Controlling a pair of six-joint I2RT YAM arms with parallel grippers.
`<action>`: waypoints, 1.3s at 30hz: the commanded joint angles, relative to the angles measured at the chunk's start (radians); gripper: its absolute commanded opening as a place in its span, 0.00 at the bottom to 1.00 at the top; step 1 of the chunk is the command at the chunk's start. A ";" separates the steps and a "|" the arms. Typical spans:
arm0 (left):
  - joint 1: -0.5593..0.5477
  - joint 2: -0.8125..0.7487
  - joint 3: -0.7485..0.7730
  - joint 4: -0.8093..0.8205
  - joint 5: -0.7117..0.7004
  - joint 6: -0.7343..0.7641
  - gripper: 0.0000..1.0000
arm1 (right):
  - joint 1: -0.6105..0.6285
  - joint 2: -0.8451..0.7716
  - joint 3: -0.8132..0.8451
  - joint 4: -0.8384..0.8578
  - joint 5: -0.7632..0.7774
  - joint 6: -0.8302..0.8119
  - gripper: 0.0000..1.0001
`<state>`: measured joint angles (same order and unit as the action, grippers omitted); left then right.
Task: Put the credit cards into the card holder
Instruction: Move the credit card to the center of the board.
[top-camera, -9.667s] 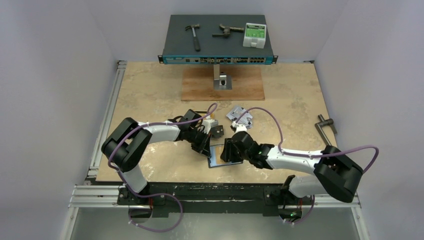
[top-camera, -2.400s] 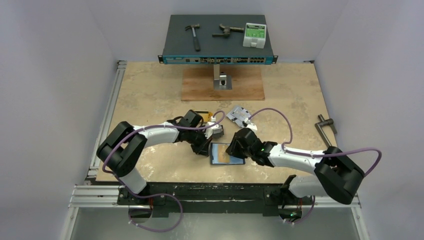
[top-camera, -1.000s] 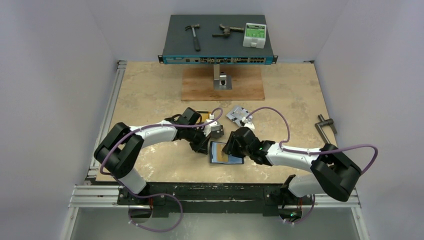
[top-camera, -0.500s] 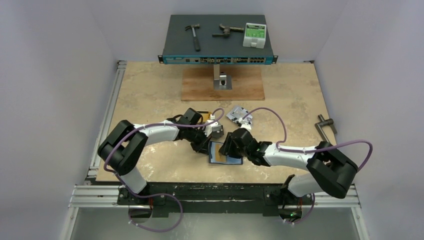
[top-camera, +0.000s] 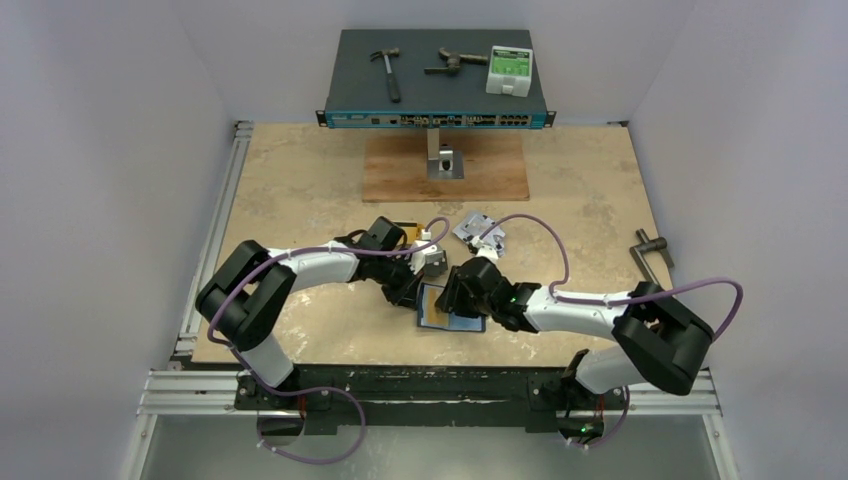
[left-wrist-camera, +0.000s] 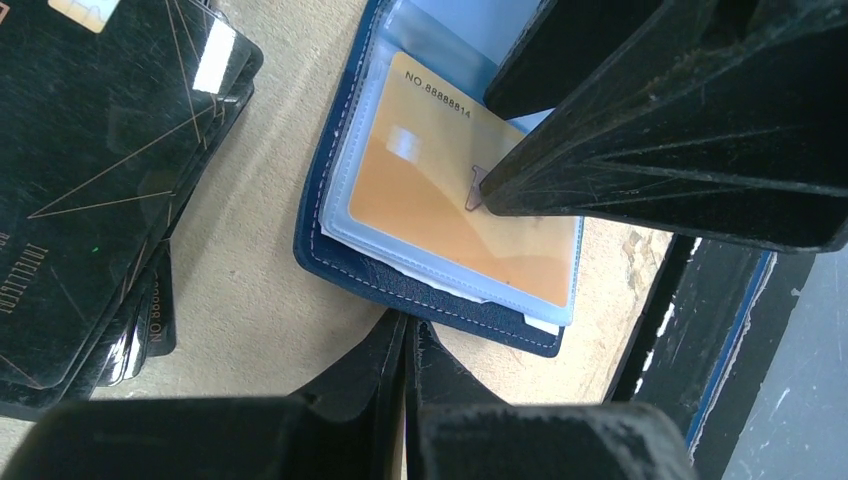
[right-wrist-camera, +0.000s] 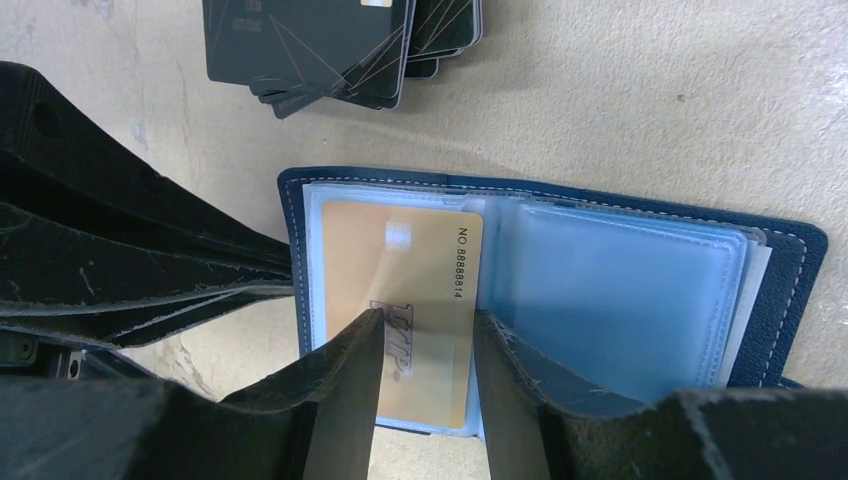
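The card holder (right-wrist-camera: 790, 262) is lying flat and open close to the table's (top-camera: 300, 190) near edge, roughly 6 o'clock from the middle of the top, and both arms are crowding over it. A gold card (right-wrist-camera: 400, 262) is sitting in the clear sleeve on one half, with one edge running just beside the fold. Can't tell if it's seated all the way.

The right gripper (right-wrist-camera: 428, 320) is leaning in from 4 o'clock with its jaws standing apart, not clamping anything. They're straddling the middle of that card, and one fingertip is touching its face. The left gripper (left-wrist-camera: 405, 325) is reaching in from 9 o'clock with its fingers squeezed tight together, tips meeting the holder's stitched outer edge.

The black cards (left-wrist-camera: 90, 190) are fanning out in a loose stack just beside the holder at about 11 o'clock, with only a thin strip of table between. The silver cards (top-camera: 478, 230) are sitting at 1 o'clock, near the right arm's cable.

Room-wise it's tight, since the two grippers are nearly meeting over the holder. Bare tabletop is showing at 12 o'clock up to the wood board (top-camera: 445, 170), and at 3 o'clock out toward the metal clamp (top-camera: 650, 250) by the right edge.
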<state>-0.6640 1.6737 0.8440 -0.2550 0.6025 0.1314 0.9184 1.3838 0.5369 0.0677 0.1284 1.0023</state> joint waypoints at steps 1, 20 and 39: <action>-0.011 0.005 0.029 0.031 0.016 -0.004 0.00 | 0.015 0.007 0.055 0.025 -0.008 -0.019 0.38; 0.005 -0.039 0.079 -0.100 0.042 0.031 0.03 | 0.014 -0.163 0.025 -0.086 0.032 -0.028 0.47; 0.265 -0.077 0.360 -0.525 0.139 0.238 0.15 | -0.248 -0.097 0.141 -0.032 -0.085 -0.215 0.63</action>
<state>-0.4801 1.6161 1.1141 -0.7128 0.7330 0.3084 0.7361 1.2201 0.6231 -0.0761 0.1280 0.8581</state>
